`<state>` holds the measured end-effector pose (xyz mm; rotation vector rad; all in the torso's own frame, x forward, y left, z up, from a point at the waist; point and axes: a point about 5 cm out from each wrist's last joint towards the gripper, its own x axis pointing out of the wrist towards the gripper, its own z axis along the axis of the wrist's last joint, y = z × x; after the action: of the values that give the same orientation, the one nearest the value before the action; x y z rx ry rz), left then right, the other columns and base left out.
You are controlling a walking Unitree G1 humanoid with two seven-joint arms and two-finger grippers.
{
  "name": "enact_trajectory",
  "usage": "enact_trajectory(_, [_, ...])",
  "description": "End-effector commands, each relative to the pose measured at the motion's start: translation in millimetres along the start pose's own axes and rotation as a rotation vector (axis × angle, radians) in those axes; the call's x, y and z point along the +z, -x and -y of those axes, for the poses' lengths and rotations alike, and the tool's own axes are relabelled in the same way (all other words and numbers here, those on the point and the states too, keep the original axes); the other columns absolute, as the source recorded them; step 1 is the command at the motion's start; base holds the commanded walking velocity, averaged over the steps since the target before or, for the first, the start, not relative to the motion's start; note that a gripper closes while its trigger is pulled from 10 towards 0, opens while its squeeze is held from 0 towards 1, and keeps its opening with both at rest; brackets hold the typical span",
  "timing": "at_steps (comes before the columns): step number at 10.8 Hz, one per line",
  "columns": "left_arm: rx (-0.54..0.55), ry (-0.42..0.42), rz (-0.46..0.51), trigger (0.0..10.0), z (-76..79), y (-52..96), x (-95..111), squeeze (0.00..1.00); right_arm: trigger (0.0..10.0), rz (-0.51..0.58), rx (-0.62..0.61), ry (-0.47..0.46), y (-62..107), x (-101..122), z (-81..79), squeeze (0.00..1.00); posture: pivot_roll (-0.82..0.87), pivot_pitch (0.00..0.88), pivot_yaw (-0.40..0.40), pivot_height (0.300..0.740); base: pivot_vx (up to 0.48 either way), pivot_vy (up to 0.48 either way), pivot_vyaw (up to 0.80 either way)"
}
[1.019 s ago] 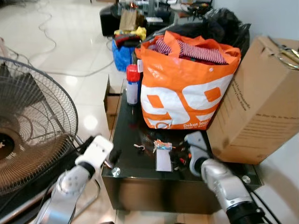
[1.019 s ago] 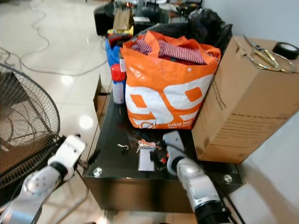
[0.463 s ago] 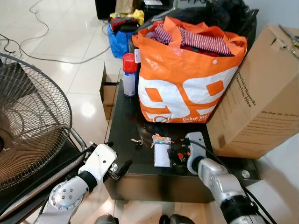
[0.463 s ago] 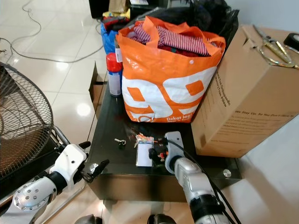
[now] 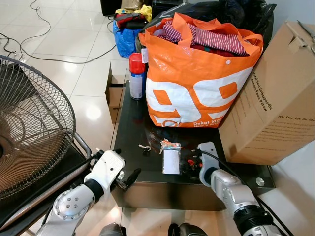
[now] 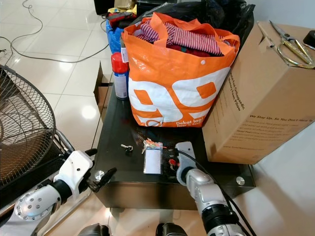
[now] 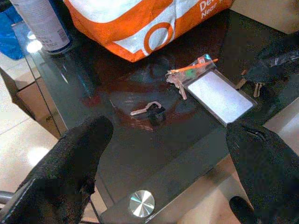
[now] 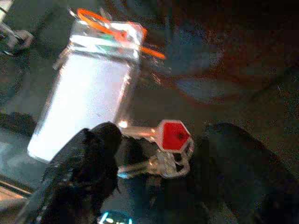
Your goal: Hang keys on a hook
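R gripper (image 8: 154,163) down on black glass table (image 5: 133,132), fingers spread partway, straddling key bunch w/ red-capped key (image 8: 174,135); nothing pinched yet. Bunch lies flat just beside white card holder (image 5: 171,161). L gripper (image 7: 163,154) fingers wide apart, empty, off table's front-left corner. Small lone key (image 7: 148,109) near holder's other side. Judge keys light, rigid metal, slippery on glass, loose on ring – will dangle. Best grab: ring or red cap, not blades. No hook seen.

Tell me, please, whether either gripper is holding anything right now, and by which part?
Nothing is held. The right gripper straddles the red-headed keys on the black table with fingers open; the left gripper hovers open at the table's edge.
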<state>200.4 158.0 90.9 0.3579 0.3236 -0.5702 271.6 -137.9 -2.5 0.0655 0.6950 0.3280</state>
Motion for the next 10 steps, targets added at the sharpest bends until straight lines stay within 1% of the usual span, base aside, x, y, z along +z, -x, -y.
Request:
enact_trajectory(1, [-0.027, -0.001, 0.014, 10.0, 4.5, -1.2, 4.4, 0.94, 0.0, 0.008, -0.009, 0.012, -0.1, 2.7, 3.2, 0.00, 0.02, 0.143, -0.070, 0.740, 0.000, 0.000, 0.00])
enact_trajectory(10, [-0.037, 0.002, 0.014, 10.0, 5.3, -1.0, 5.6, 0.95, 0.0, -0.019, -0.006, 0.004, -1.7, -6.5, 4.3, 0.00, 0.02, 0.142, -0.070, 0.740, 0.000, 0.000, 0.00])
